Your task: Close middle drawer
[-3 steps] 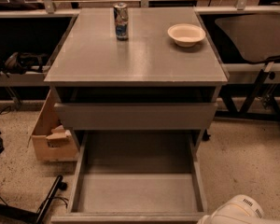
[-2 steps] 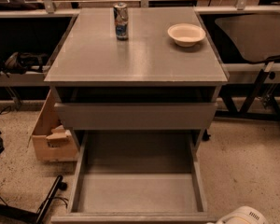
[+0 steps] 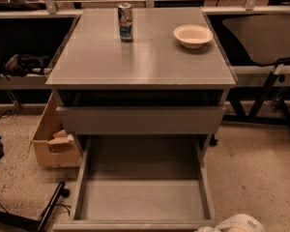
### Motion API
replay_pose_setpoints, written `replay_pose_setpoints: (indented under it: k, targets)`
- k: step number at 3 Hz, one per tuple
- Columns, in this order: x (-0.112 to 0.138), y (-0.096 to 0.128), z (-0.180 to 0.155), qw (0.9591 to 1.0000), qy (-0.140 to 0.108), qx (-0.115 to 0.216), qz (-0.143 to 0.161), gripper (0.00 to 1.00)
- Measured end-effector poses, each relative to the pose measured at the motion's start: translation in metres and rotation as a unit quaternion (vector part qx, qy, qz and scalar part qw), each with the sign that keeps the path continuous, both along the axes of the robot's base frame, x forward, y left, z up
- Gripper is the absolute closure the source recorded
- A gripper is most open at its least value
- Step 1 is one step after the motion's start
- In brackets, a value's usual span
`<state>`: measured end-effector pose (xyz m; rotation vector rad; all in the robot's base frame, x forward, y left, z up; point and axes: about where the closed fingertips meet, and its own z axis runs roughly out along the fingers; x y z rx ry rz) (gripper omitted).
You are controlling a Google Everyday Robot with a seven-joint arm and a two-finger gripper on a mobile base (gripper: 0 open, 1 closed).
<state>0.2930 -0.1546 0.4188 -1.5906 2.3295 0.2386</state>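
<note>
The middle drawer [image 3: 142, 199] is pulled far out toward me, its wide grey tray open and empty, its front along the bottom edge of the view. Above it, another grey drawer front [image 3: 140, 120] stands slightly out from the cabinet, under the top. My gripper is out of view. Only a white rounded part of my arm [image 3: 237, 224] shows at the bottom edge, just beside the open drawer's front right corner.
On the grey cabinet top [image 3: 140, 57] stand a drink can [image 3: 125, 22] and a pale bowl [image 3: 193, 35]. A cardboard box [image 3: 53, 141] sits on the floor left of the cabinet. A black pole [image 3: 50, 209] lies at lower left. Table legs [image 3: 263, 93] stand at right.
The white part of my arm has sunk lower at the bottom right edge, so less of it shows. The drawers, can and bowl have not moved.
</note>
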Motion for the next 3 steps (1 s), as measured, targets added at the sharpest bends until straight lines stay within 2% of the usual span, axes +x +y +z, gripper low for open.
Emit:
replay_pose_setpoints:
  k: [1,2,3]
  targets:
    - [0.026,0.021,-0.011,0.9993,-0.009,0.026,-0.023,1.0]
    - [0.055,0.055,-0.014,0.9983,-0.02,0.052,-0.02,1.0]
    - [0.055,0.055,-0.014,0.9983,-0.02,0.052,-0.02,1.0]
